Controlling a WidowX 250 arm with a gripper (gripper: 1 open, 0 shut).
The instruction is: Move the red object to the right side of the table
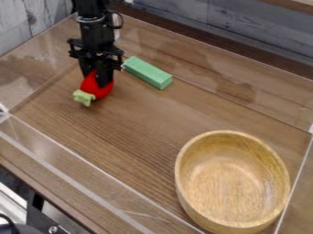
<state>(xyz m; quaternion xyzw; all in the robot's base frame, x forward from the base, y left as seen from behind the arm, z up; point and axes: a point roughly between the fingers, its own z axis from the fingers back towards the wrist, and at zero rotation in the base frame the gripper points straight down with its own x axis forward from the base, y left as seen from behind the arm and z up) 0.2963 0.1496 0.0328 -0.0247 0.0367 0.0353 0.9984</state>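
Gripper (99, 82) — black, pointing straight down at the 10 o'clock area of the table (146, 146), jaws clenched on the red object (94, 90). The fingers straddle the toy's upper part; the toy appears to sit on or just above the wood, and which of the two cannot be told.

Red object — small, rounded, bright red, directly beneath the fingertips, so no offset is left to close between the two. Its light-green stub (84, 98) pokes out toward 8 o'clock, so its long axis runs roughly from 2 o'clock to 8 o'clock.

Green block (146, 72) — flat, rectangular, lying just beside the gripper at its 2 o'clock, apart from the toy. Long axis from 10 o'clock to 4 o'clock.

Wooden bowl (232, 183) — round, light, empty, at the 5 o'clock corner of the table, well apart from the gripper.

Acrylic walls (37, 55) — low, clear, bordering the tabletop on all sides.

Judgement — the grasp looks made; the carry toward 3 o'clock remains. The green block lies across the start of a straight path to the right and calls for a lift first or a line passing nearer the camera. Bare wood at 3 o'clock, above the bowl, offers a set-down spot short of the right wall.
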